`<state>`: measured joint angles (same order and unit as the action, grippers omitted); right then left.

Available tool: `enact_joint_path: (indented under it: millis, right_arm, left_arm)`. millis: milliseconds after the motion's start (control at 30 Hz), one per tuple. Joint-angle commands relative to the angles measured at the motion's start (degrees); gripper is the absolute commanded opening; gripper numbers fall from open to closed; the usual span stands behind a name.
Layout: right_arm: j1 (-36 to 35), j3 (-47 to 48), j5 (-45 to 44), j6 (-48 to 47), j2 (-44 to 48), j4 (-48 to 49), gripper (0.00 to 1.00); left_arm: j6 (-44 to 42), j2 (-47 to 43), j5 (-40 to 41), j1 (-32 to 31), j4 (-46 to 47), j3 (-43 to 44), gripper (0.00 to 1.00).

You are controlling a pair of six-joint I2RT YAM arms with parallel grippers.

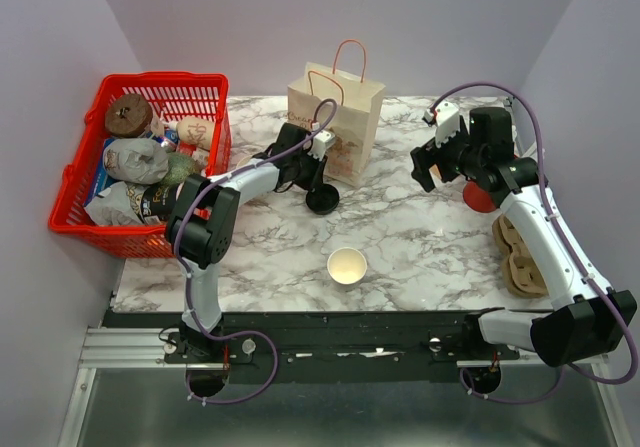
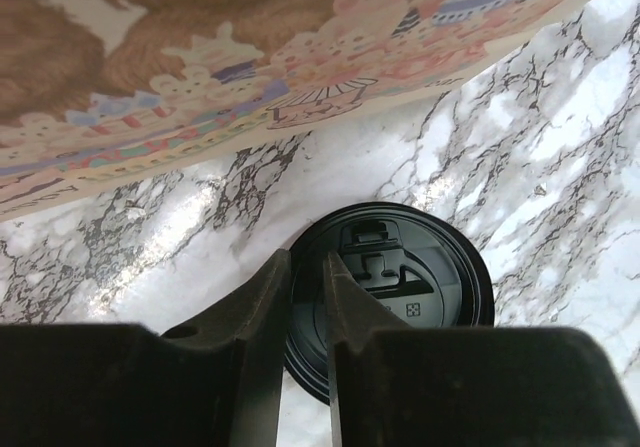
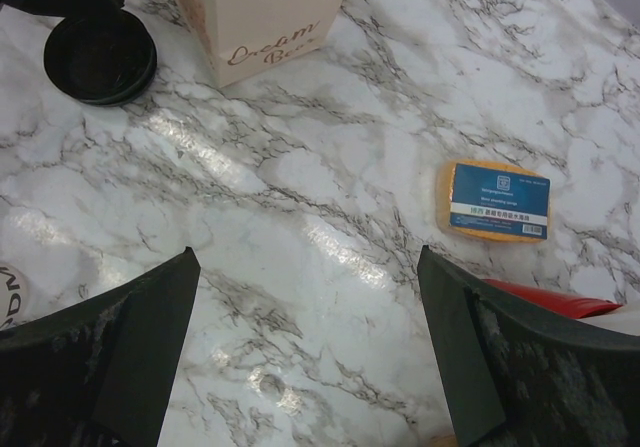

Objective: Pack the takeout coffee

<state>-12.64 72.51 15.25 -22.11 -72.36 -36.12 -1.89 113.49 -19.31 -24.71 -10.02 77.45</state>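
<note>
A loose flat black lid [image 1: 322, 199] lies on the marble table just in front of the paper bag [image 1: 340, 117]. My left gripper [image 1: 316, 179] is down at the lid. In the left wrist view its jaws [image 2: 308, 263] are nearly together across the rim of the lid [image 2: 420, 267], one finger outside and one over the lid. An open tan paper cup [image 1: 347, 265] stands alone near the front edge. The lidded whitish takeout coffee is not in view. My right gripper [image 1: 428, 167] hangs wide open and empty above the table [image 3: 308, 267].
A red basket [image 1: 75, 182] full of groceries stands at the left. A yellow sponge with a blue label [image 3: 497, 201] lies at the right, a red object [image 1: 478, 197] under my right arm. A cardboard cup carrier [image 1: 520, 257] lies at the right edge.
</note>
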Motion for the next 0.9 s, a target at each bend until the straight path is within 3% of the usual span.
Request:
enact_joint_path:
  millis: [0, 267, 533, 867]
  right_arm:
    - [0.3, -0.6, 1.1, 0.2, 0.3, 0.2, 0.99]
    - [0.2, -1.5, 2.1, 0.7, 0.7, 1.0, 0.99]
    - [0.2, -3.2, 2.0, 0.6, 3.4, 1.1, 0.99]
    - [0.2, -6.7, 1.4, 0.3, 6.7, 0.8, 0.99]
  left_arm:
    - [3.5, -7.5, -2.7, 0.1, 5.5, -5.2, 0.32]
    - [5.1, -12.9, -1.4, -4.7, 3.2, -9.6, 0.34]
    - [3.8, -10.1, 5.3, -9.3, 1.1, -7.4, 0.33]
    - [3.5, -6.0, 6.7, -11.4, -0.7, -4.0, 0.32]
